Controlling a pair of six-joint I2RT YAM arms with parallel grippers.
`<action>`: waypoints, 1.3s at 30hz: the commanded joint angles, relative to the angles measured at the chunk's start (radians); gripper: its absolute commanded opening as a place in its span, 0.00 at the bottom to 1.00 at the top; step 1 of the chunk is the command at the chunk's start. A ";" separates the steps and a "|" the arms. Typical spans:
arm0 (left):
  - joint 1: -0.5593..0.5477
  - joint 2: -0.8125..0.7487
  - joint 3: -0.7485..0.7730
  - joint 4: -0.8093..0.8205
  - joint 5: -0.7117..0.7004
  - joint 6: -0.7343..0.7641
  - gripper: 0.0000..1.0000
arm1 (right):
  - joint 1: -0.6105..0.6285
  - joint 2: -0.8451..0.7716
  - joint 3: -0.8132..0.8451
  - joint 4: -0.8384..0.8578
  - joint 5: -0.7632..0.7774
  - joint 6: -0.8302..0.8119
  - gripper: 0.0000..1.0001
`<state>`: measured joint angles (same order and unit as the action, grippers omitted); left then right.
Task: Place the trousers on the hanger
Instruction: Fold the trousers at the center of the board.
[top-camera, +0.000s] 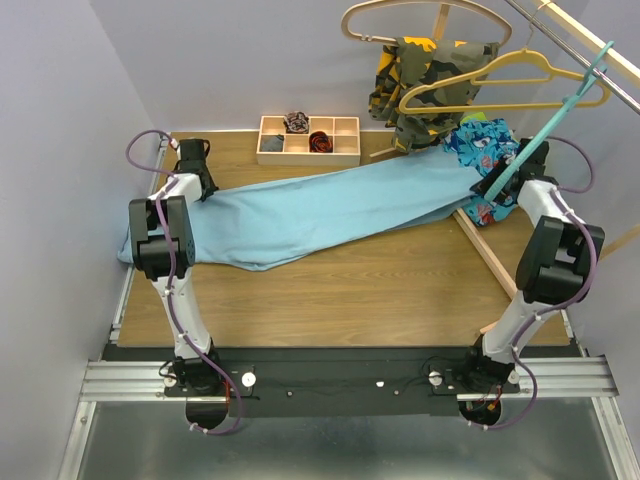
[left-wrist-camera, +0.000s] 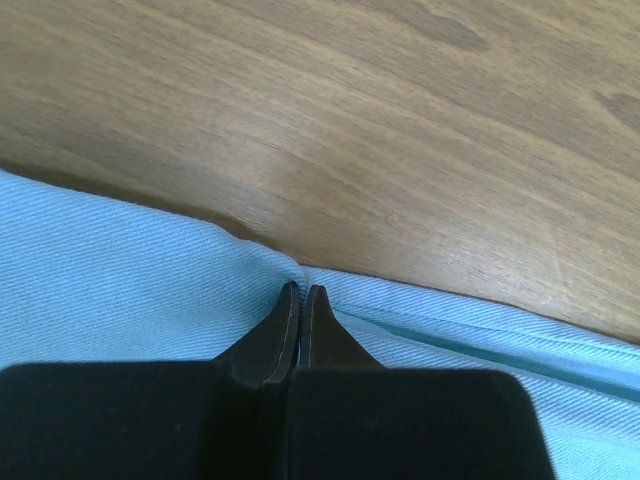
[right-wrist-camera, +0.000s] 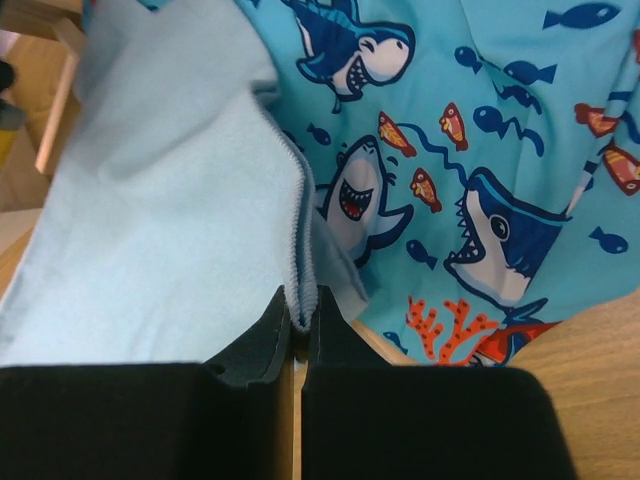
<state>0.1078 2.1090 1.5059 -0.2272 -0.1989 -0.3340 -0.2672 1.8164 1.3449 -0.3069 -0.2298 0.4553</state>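
The left pincer (left-wrist-camera: 302, 294) is pinched fully shut on a small fold of the trousers (top-camera: 330, 205) at their far-left end, and the right pincer (right-wrist-camera: 300, 302) is likewise closed on a stitched edge of the same cloth at the right end. Between the two grips the trousers lie stretched as a long band across the tabletop (top-camera: 350, 295). The near-left part spreads wide and flat, while the right end rises over the shark-print cloth (right-wrist-camera: 480, 150). The fabric looks light, soft and limp, so it should sag and fold wherever it is unsupported. Seams and hems are probably the surest places to hold, since a pinch of plain cloth could slip out. The hanger (top-camera: 560, 105) slants down from the metal rail (top-camera: 580, 40) at upper right, and its lower end comes close to the right pincer. Whether they touch cannot be told. Room is tight on that side, where the yellow hanger (top-camera: 500, 85), the camouflage garment (top-camera: 420, 85) and a raised wooden strip (top-camera: 490, 255) along the tabletop's right edge crowd the path. The near middle offers the most open wood. A compartment tray (top-camera: 308, 140) sits just beyond the cloth.
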 joint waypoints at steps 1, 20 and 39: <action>0.047 -0.032 -0.021 0.011 -0.062 0.018 0.00 | 0.011 0.064 0.039 0.032 0.023 -0.013 0.01; 0.050 -0.009 -0.007 0.005 -0.053 0.021 0.00 | 0.026 0.140 0.111 -0.003 0.063 0.011 0.05; 0.049 0.005 0.004 0.006 -0.034 0.016 0.00 | 0.034 0.158 0.045 0.002 0.028 0.026 0.49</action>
<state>0.1268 2.1086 1.5009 -0.2195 -0.1974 -0.3332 -0.2367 1.9469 1.3834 -0.3084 -0.1925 0.4717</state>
